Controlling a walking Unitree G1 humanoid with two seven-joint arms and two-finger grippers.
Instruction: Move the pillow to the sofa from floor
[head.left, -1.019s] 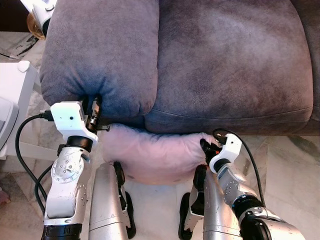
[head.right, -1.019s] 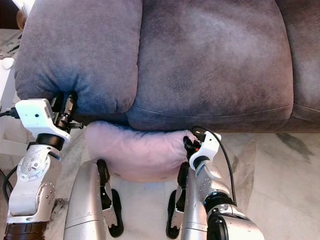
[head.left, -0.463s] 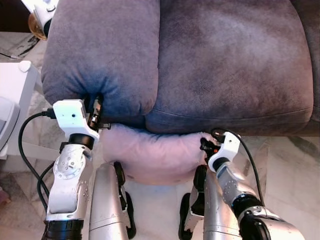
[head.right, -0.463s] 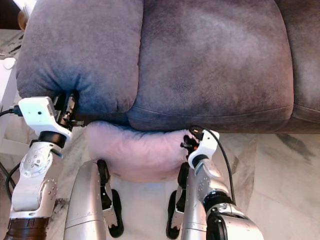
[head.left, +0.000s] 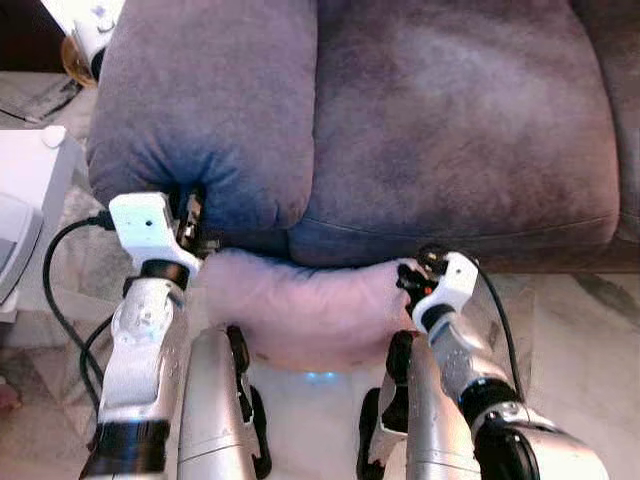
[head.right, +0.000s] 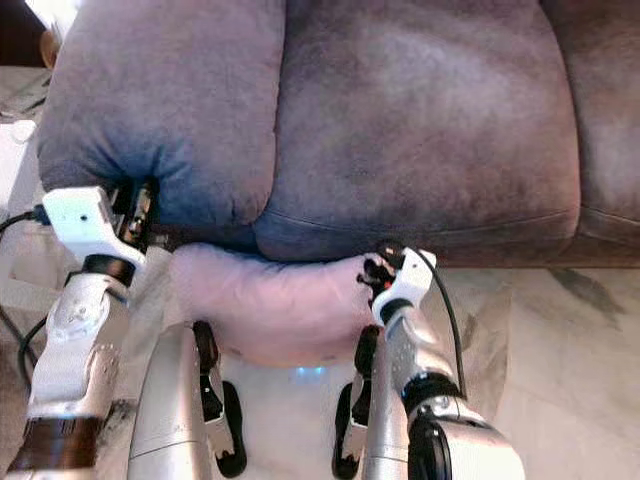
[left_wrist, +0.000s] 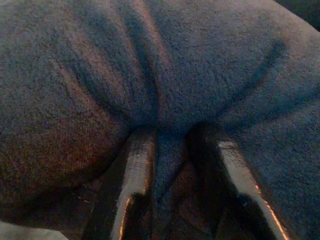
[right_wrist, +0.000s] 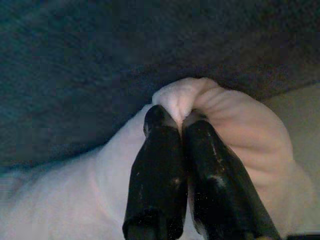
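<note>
A fluffy pink pillow (head.left: 300, 310) hangs between my two arms, pressed against the front of the grey sofa (head.left: 450, 130) just below the seat cushion. My right gripper (right_wrist: 177, 117) is shut on a pinched fold at the pillow's right end (head.left: 395, 285). At the pillow's left end, under the sofa's armrest (head.left: 200, 100), sits my left gripper (head.left: 193, 222). In the left wrist view its fingers (left_wrist: 137, 150) pinch a creased fold of plush fabric that looks dark in the shade. The pillow's underside is clear of the floor.
White furniture (head.left: 25, 200) stands at the left, with a black cable (head.left: 50, 290) running to my left arm. My silver legs (head.left: 215, 400) and feet stand on the marble floor (head.left: 570, 340) under the pillow. The sofa seat is broad and bare.
My right arm has risen a little, with the pillow still against the sofa front. The view has shifted a bit as well.
</note>
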